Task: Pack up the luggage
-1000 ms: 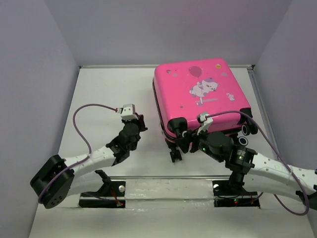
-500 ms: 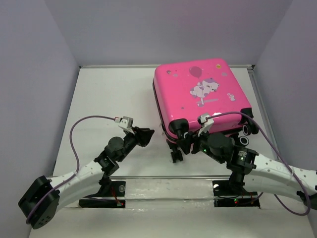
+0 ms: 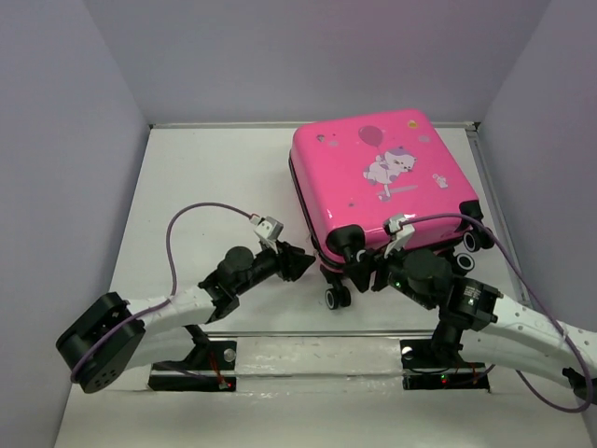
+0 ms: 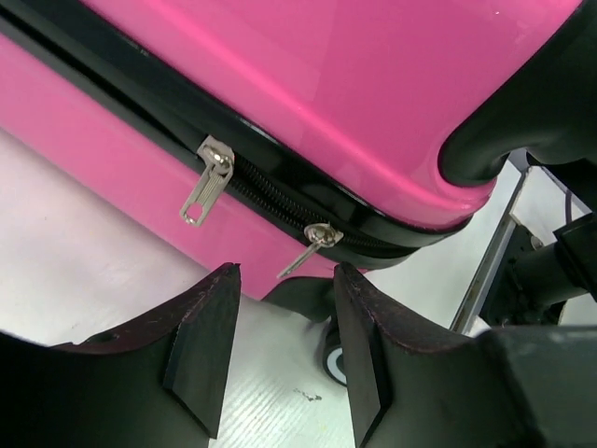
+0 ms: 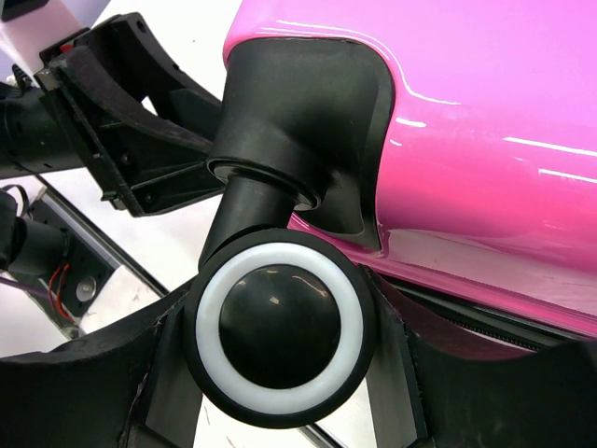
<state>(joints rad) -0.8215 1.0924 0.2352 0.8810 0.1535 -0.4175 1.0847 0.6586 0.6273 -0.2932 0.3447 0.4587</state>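
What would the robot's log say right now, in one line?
luggage closed, flat on table | left gripper open, facing zipper pulls | right gripper clamped on wheel

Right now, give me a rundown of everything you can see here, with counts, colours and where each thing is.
hot-pink hard-shell suitcase: one, pink with black zipper, closed, lying flat at the table's far right.
cartoon animal sticker: one, white and purple, on the case's top face, near a balloon sticker.
silver metal zipper pulls: two, on the side seam, hanging free.
black white-ringed wheels: four, two at each near corner.
white table: one, under everything.
purple cables: two, one per arm.
left hand: black, open, just short of the zipper pulls.
right hand: black, fingers closed on one of those wheels.
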